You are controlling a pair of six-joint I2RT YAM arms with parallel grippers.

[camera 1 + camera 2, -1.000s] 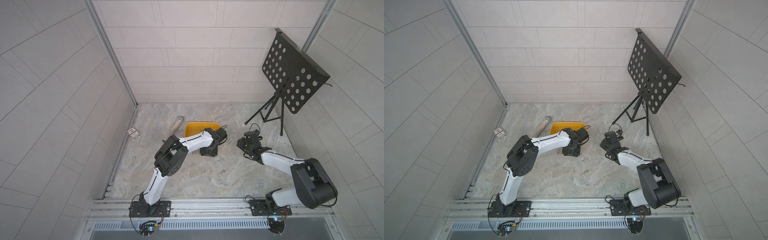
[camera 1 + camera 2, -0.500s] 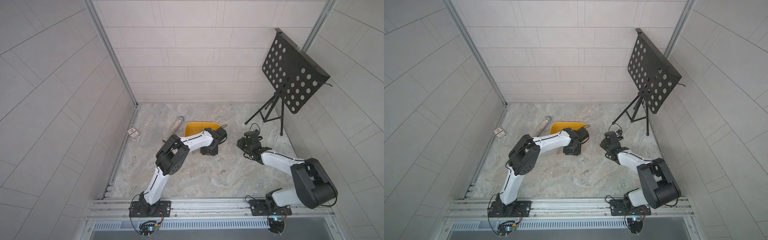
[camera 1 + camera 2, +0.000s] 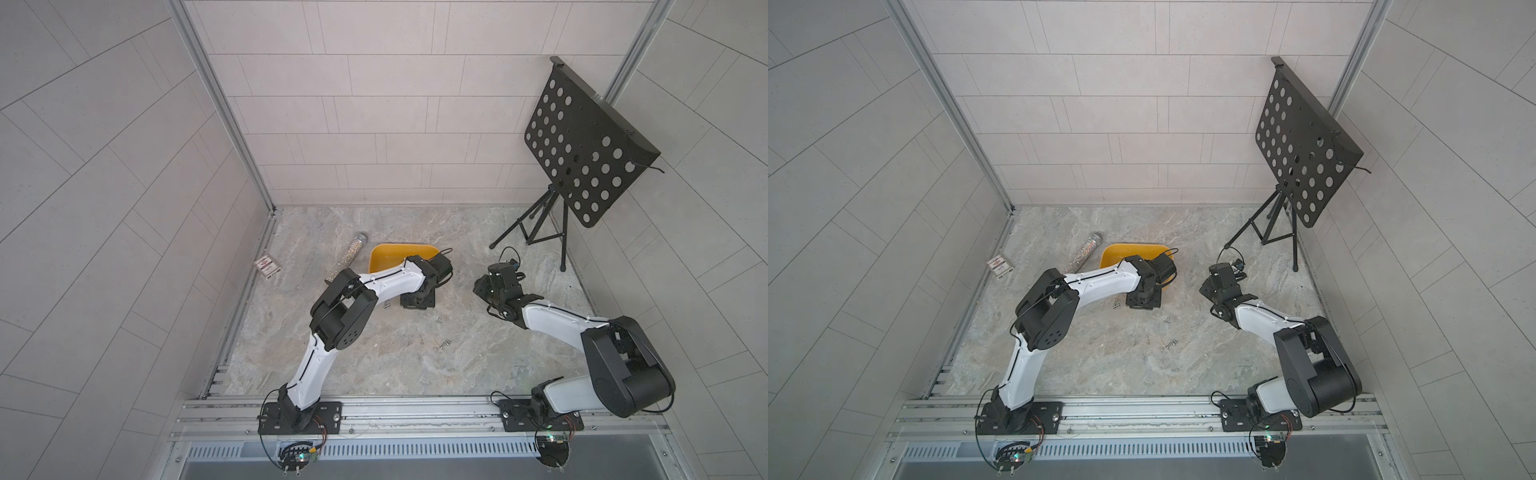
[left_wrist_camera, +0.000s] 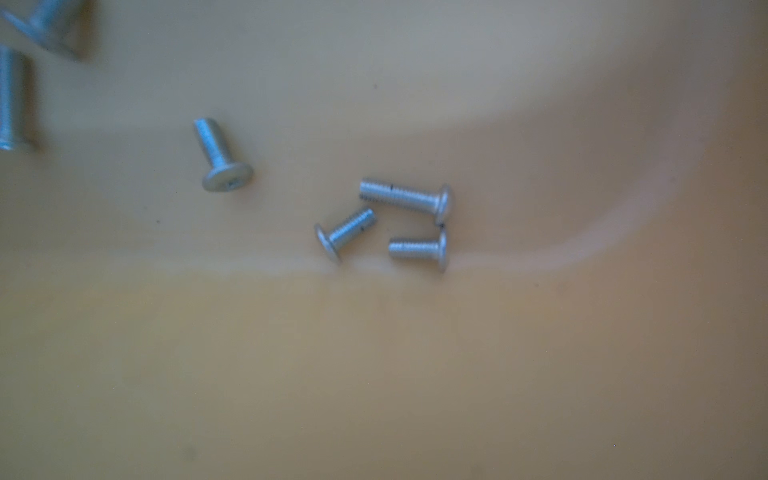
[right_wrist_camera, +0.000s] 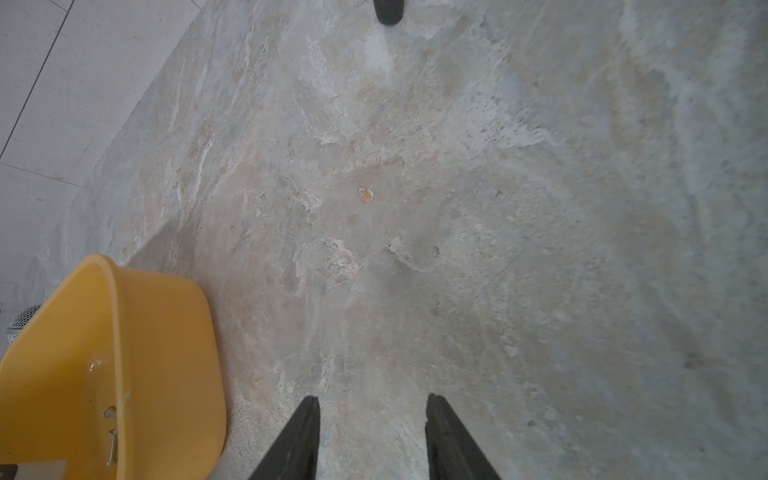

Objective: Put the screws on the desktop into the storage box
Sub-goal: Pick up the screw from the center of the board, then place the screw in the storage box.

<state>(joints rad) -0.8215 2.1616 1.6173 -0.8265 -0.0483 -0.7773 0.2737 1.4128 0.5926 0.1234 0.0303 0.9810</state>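
Note:
The yellow storage box (image 3: 386, 257) lies at the back of the desktop (image 3: 374, 357), partly under my left arm. Several silver screws (image 4: 409, 199) lie on its floor in the left wrist view, which shows no fingers. My left gripper (image 3: 417, 300) points down at the box's near right corner, its jaws hidden from above. Loose screws lie on the desktop: one beside it (image 3: 386, 306) and two nearer the front (image 3: 437, 320) (image 3: 445, 343). My right gripper (image 5: 372, 399) hangs open over bare desktop to the right of the box (image 5: 124, 332), holding nothing.
A glittery tube (image 3: 347, 262) lies left of the box and a red-and-white card box (image 3: 267, 266) sits by the left wall. A black music stand (image 3: 582, 145) stands at the back right, with one foot (image 5: 388, 10) ahead of my right gripper.
My left arm's elbow has shifted slightly while its gripper stays at the box's near corner. The right arm has not moved.

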